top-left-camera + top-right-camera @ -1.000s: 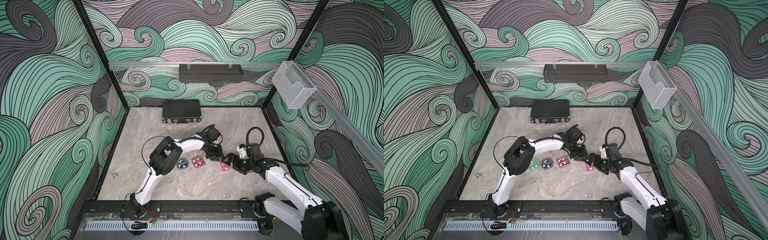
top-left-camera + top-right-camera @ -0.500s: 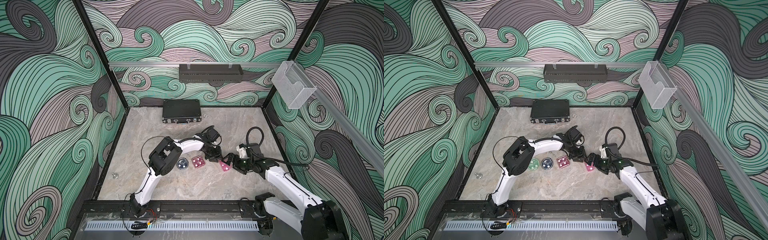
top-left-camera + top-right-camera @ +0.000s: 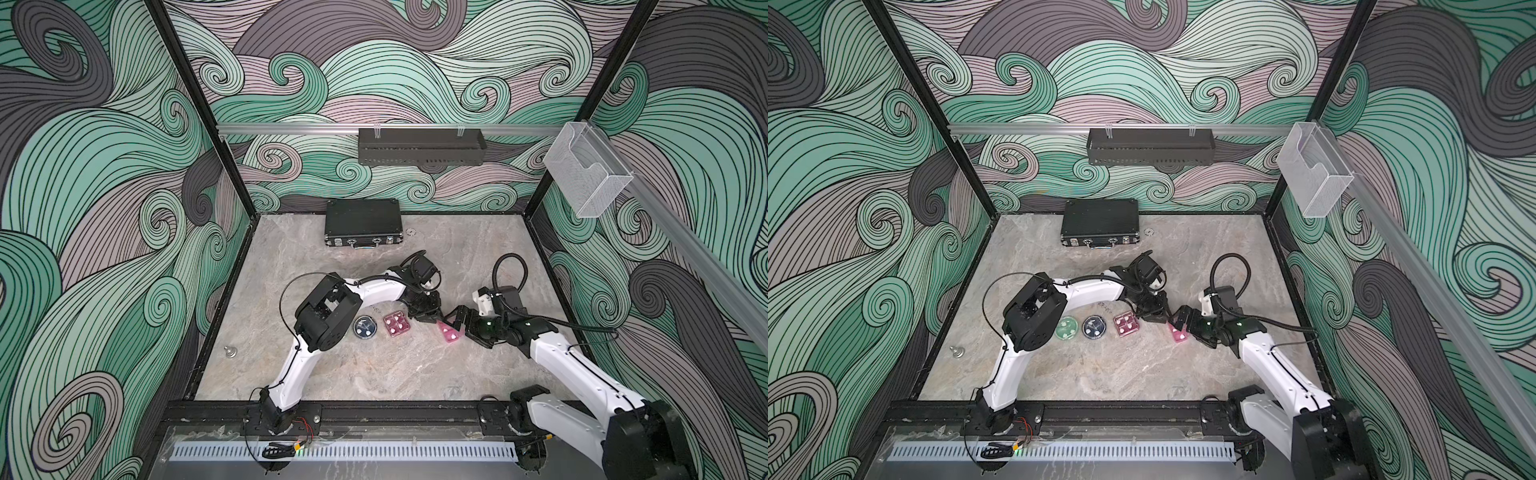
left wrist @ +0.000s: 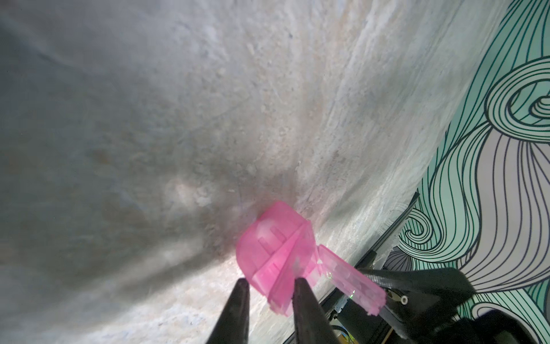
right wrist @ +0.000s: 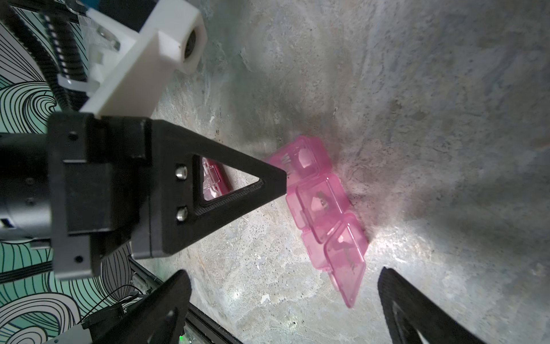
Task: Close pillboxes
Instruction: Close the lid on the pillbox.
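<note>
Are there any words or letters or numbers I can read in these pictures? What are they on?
Nothing reads clearly.
Raised marks on the lids of the light pink rectangular translucent pillbox: too blurred to read.
A small dark scribble on the grey stone-look tabletop: too small to read.

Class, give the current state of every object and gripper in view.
light pink pillbox: end lid flipped open
dark pink pillbox: lid state unclear
dark blue pillbox: lid state unclear
green pillbox: lid state unclear
briefcase: shut
left gripper: grip unclear
right gripper: open
</note>
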Available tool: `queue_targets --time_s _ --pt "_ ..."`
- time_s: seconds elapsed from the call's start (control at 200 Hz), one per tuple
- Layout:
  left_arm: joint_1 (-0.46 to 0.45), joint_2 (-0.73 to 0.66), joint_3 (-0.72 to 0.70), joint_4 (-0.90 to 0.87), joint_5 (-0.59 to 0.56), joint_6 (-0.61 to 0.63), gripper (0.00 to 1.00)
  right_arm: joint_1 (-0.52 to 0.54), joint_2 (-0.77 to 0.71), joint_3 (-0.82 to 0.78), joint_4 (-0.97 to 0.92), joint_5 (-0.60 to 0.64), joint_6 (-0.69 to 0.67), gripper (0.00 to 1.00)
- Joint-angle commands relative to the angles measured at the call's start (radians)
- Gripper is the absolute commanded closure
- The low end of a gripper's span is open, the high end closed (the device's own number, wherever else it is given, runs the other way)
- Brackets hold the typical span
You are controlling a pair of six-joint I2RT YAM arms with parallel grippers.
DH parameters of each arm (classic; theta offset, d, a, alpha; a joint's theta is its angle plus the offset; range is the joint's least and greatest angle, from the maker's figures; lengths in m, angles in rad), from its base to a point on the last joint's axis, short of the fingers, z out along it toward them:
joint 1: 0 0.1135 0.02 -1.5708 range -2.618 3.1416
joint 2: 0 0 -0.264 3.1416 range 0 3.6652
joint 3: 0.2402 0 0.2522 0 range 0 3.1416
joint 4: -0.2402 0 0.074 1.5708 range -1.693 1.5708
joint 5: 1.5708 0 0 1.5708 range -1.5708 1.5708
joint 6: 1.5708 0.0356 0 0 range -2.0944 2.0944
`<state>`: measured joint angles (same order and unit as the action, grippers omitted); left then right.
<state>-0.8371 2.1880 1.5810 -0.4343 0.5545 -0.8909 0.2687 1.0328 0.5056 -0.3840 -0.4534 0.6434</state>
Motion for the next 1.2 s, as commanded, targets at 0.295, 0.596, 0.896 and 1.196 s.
queue_targets --time_s 0.295,0.596,0.896,1.196 --pt "0.012 0.002 -0.018 0.009 0.003 0.004 0.79 -0.005 0.013 0.0 0.013 -0.015 -0.008 0.01" --pt "0.013 0.027 -0.01 -0.006 -0.002 0.011 0.78 -0.005 0.021 0.006 0.02 -0.002 -0.019 0.06" --pt "0.013 0.028 0.011 -0.032 -0.009 0.032 0.78 -0.071 0.15 0.098 0.102 0.014 -0.053 0.38" --pt "0.012 0.039 0.036 -0.055 -0.011 0.052 0.78 -0.124 0.362 0.191 0.164 -0.044 -0.088 0.61"
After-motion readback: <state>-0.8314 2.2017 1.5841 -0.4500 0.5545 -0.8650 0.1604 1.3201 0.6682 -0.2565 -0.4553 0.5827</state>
